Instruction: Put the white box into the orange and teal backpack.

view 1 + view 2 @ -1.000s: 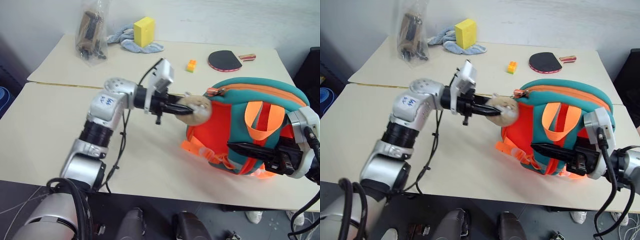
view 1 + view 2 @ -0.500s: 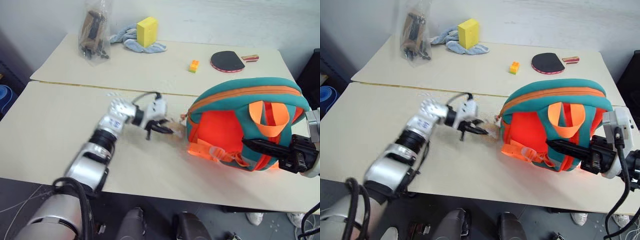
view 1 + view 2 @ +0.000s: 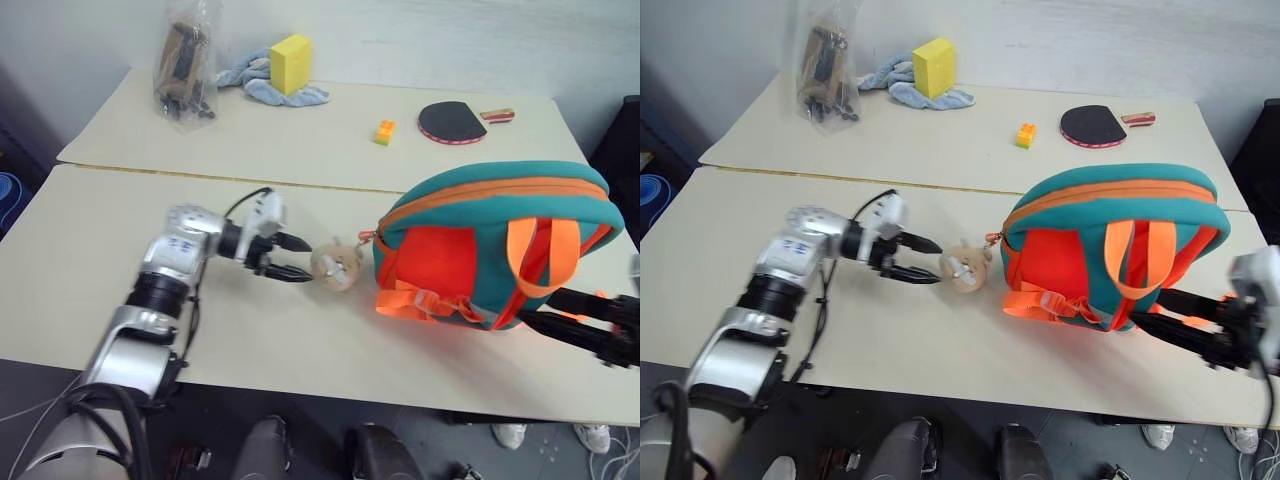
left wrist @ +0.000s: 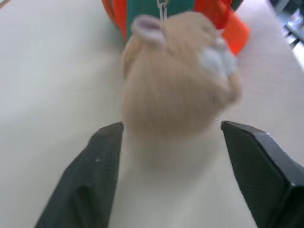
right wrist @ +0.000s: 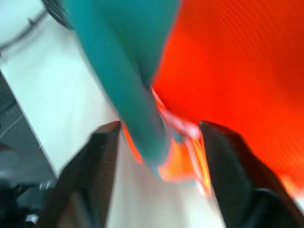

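The orange and teal backpack (image 3: 480, 245) rests on the table (image 3: 90, 260) with its zipper shut and its orange straps facing me. Its tan hamster plush (image 3: 335, 267) hangs from the zipper pull just left of it. My left gripper (image 3: 303, 260) is open, its fingertips a little short of the plush on either side (image 4: 175, 85). My right gripper (image 3: 540, 307) is open at the backpack's lower right corner, with the teal trim (image 5: 128, 71) and orange strap ends between its fingers. The white box is out of view.
At the back of the table are a yellow foam block (image 3: 289, 63) on a blue-grey cloth (image 3: 262, 85), a clear plastic bag (image 3: 185, 65) of dark items, a small orange brick (image 3: 384, 131) and a table tennis paddle (image 3: 452, 121).
My left gripper let go of the hamster plush, sank and drew back left. My right gripper opened and slid right. The backpack settled lower onto the table.
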